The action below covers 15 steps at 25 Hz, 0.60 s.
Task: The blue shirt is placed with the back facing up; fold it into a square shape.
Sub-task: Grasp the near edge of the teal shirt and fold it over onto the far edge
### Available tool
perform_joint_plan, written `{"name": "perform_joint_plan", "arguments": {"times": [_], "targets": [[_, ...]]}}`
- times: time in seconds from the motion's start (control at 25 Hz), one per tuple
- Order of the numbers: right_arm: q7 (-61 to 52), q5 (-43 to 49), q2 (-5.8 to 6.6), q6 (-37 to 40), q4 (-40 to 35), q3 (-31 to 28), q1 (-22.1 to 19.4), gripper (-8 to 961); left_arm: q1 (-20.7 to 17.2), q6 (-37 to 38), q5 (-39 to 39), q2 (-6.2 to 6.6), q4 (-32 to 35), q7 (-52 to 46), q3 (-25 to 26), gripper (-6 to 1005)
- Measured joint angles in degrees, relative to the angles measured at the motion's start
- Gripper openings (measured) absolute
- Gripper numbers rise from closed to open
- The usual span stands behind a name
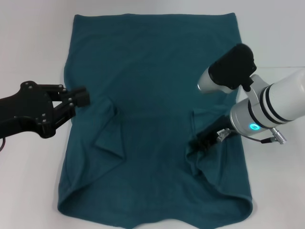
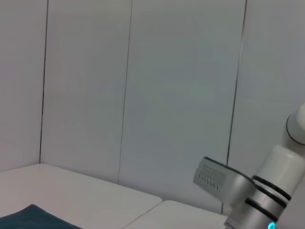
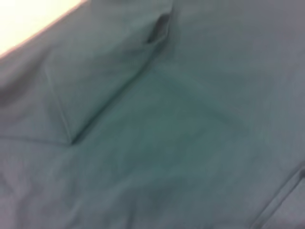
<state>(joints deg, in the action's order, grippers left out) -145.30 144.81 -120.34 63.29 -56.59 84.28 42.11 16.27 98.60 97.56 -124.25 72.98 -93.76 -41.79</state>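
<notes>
Head view: blue shirt [image 1: 152, 95] flat on white table [image 1: 33, 47], sleeves folded inward

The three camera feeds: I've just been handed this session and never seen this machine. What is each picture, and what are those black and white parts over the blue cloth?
The big overhead picture comes from the robot's head, looking down at a white table. Spread on it is the blue shirt, plain side up, both sleeves already folded inward. The black claw is the left gripper, at the shirt's left edge; whether it pinches cloth is unclear. The white-and-black arm ends in the right gripper, down on the folded right sleeve, its tips hidden in the fabric.

The other two pictures come from cameras on the wrists. The left wrist one mostly sees the wall, a shirt corner and the other arm. The right wrist one looks close at the shirt's folds.
</notes>
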Motion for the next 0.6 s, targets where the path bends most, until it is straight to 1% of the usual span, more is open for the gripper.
{"name": "perform_joint_plan", "arguments": {"times": [0.12,0.2,0.32,0.4,0.48,0.6], "targets": [[0.6,-2.4,0.01,-2.4,-1.7,-0.1,-1.0,360,0.0,0.0,0.4,0.08,-0.1,0.0,0.2,101],[1.6,-5.4,0.14,-5.5,-2.8,-0.3,-1.4,462,0.1,0.0,1.2,0.13,-0.1,0.0,0.3,101],[2.8,-9.6,0.16,-9.6,-4.4,-0.9,-2.0,524,0.2,-0.1,2.4,0.13,-0.6,0.1,0.2,101],[3.2,-12.6,0.16,-11.4,-6.8,-1.0,-3.3,565,0.1,0.0,2.4,0.07,-0.8,0.1,0.2,102],[3.3,-14.9,0.16,-11.8,-10.2,-1.0,-5.3,606,-0.4,0.4,2.2,-0.05,-0.8,0.4,0.2,102],[3.3,-16.9,0.21,-9.8,-16.4,-0.8,-9.8,668,-1.3,1.0,1.3,-0.25,-0.4,1.1,0.5,102]]}}
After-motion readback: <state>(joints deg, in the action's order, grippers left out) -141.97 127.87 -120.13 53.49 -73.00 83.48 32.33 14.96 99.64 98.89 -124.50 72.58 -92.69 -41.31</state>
